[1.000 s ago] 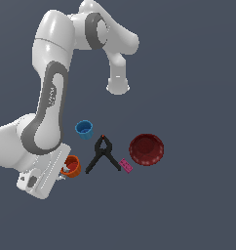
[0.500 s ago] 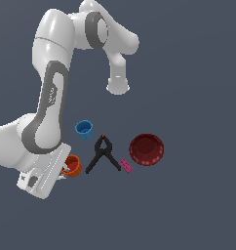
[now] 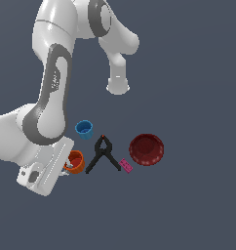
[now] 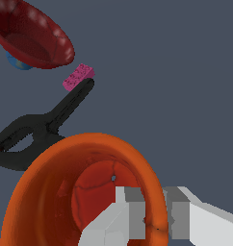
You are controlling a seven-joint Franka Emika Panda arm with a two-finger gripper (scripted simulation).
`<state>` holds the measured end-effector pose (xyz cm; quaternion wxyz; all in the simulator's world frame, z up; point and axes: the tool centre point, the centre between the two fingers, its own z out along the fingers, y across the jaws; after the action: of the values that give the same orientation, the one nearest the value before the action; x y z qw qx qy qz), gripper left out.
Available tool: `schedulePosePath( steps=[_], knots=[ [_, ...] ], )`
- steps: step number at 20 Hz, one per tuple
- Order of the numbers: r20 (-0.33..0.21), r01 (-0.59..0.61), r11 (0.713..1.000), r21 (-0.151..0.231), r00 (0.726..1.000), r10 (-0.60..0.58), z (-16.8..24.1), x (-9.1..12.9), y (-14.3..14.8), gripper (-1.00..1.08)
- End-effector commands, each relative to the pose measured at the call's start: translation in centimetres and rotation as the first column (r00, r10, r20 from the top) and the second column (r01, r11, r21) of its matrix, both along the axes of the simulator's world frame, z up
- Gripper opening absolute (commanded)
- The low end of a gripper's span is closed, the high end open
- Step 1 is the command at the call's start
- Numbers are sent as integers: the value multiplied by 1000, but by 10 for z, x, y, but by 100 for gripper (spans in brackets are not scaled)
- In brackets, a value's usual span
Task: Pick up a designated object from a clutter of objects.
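Observation:
The small orange-red cup (image 3: 77,161) is at the exterior view's left end of the clutter, and fills the wrist view (image 4: 51,192). My gripper (image 3: 68,165) is down at its rim. In the wrist view the gripper (image 4: 154,218) straddles the cup's thick wall, one finger inside and one outside, shut on the wall. The cup looks to be just off the floor. The blue cup (image 3: 84,129), black A-shaped clamp (image 3: 103,154), pink block (image 3: 126,166) and dark red bowl (image 3: 146,149) lie beside it, apart from the gripper.
The wrist view shows the clamp (image 4: 36,127) close behind the orange cup, then the pink block (image 4: 78,77) and the bowl (image 4: 29,38). The arm's elbow and forearm arch over the exterior view's upper left.

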<state>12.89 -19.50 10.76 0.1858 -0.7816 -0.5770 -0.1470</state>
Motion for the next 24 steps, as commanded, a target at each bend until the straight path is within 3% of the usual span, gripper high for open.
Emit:
schedulePosePath(
  steps=[1, 24],
  knots=[
    [3, -1, 1000, -1, 1000, 1, 21, 0, 12, -100],
    [2, -2, 1000, -2, 1000, 2, 259, -6, 149, -100]
  ],
)
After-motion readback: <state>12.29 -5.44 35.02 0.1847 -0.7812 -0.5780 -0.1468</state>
